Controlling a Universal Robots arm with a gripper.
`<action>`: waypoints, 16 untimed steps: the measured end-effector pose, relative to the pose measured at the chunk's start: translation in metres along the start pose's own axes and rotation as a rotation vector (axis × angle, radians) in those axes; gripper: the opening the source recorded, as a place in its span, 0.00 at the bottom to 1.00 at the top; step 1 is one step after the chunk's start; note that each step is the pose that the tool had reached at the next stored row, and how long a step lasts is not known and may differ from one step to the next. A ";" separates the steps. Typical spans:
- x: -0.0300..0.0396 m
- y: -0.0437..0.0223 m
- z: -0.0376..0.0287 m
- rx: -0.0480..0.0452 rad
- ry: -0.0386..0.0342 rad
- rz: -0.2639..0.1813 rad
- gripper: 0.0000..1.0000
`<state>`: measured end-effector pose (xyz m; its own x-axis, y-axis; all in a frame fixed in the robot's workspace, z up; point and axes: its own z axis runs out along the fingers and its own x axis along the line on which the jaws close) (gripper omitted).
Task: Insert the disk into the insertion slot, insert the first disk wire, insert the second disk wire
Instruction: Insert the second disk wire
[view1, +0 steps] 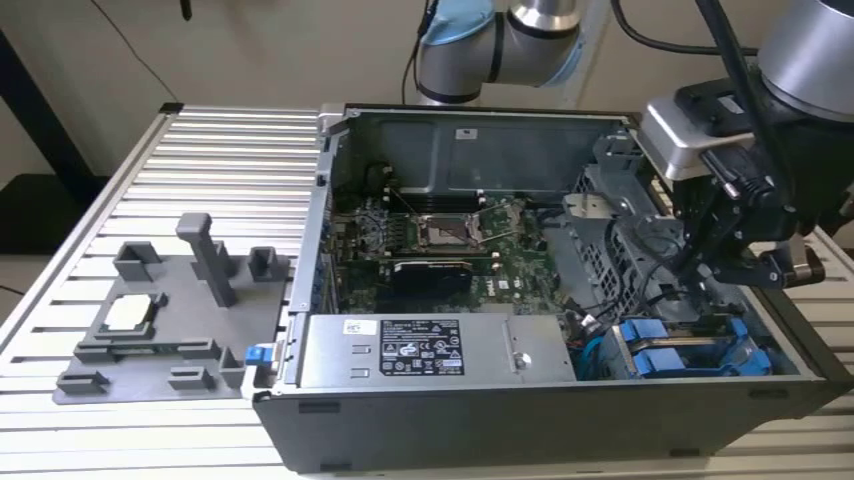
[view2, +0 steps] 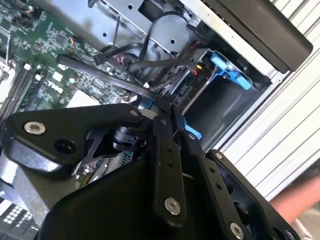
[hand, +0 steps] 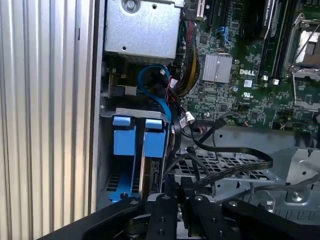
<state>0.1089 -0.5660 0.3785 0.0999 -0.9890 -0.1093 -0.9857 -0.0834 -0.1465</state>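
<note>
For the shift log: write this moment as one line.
gripper: inside open computer case, over drive cage | disks: blue-framed, seated in bay | black cable: end held in gripper | jaws: closed on cable

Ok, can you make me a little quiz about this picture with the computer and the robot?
1. True or false: the computer case lies open, so you can see the green board inside.
2. What colour are the disk frames sitting in the drive bay? A) red B) blue C) yellow
3. Fill in the word: in the exterior view, the end effector hangs over the side of the case at the exterior view's ____ (left or right).

Key: 1 true; 2 B; 3 right.
</note>
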 end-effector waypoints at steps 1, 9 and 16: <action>0.0006 0.0000 -0.0001 0.0009 -0.0076 0.002 0.16; 0.0056 0.0003 -0.0006 -0.0018 -0.0093 0.033 0.16; 0.0101 -0.0059 0.0000 -0.0907 -0.0153 0.045 0.16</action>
<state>0.1158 -0.5755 0.3783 0.0567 -0.9900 -0.1288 -0.9974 -0.0504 -0.0516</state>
